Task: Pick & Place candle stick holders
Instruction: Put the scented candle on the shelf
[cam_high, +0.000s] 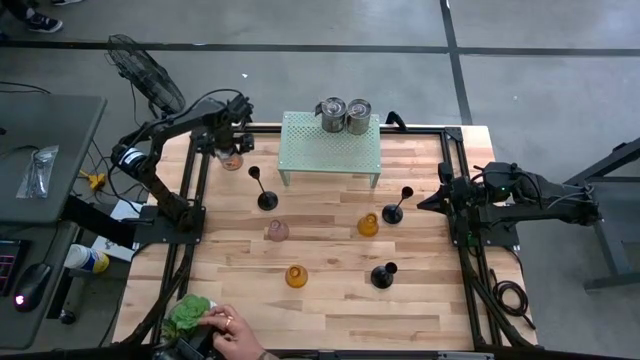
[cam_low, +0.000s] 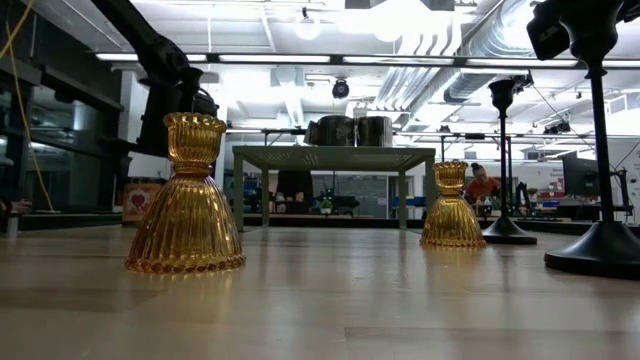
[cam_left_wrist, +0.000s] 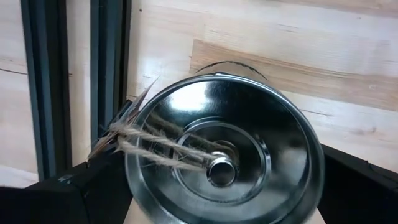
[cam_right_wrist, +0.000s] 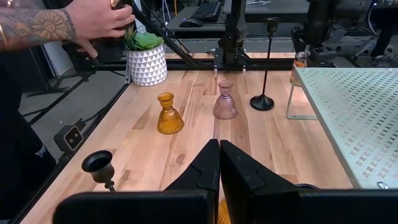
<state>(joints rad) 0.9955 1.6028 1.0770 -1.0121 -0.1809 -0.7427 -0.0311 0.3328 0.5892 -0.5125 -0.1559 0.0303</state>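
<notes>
Three black holders (cam_high: 265, 200) (cam_high: 393, 213) (cam_high: 383, 275), two amber glass ones (cam_high: 368, 225) (cam_high: 295, 276) and a pink one (cam_high: 277, 231) stand on their bases mid-table. My left gripper (cam_high: 232, 150) is at the far left corner, open over a shiny metal tin (cam_left_wrist: 224, 143) tied with twine. My right gripper (cam_high: 425, 200) is shut and empty at the right edge, near a black holder. In the right wrist view (cam_right_wrist: 219, 162) it points across the table at the amber holder (cam_right_wrist: 168, 115) and the pink holder (cam_right_wrist: 225, 101). My left gripper is not holding the tin. The fingers point down from above, and the tin's round end faces up at the wrist camera. The tin rests on the table.
A green perforated shelf (cam_high: 330, 145) stands at the far middle with two metal tins (cam_high: 345, 115) on top. A person's hand (cam_high: 225, 325) is on a potted green plant (cam_high: 190, 315) at the near left corner. Black frame rails (cam_high: 195, 190) (cam_high: 460, 200) run along both sides.
</notes>
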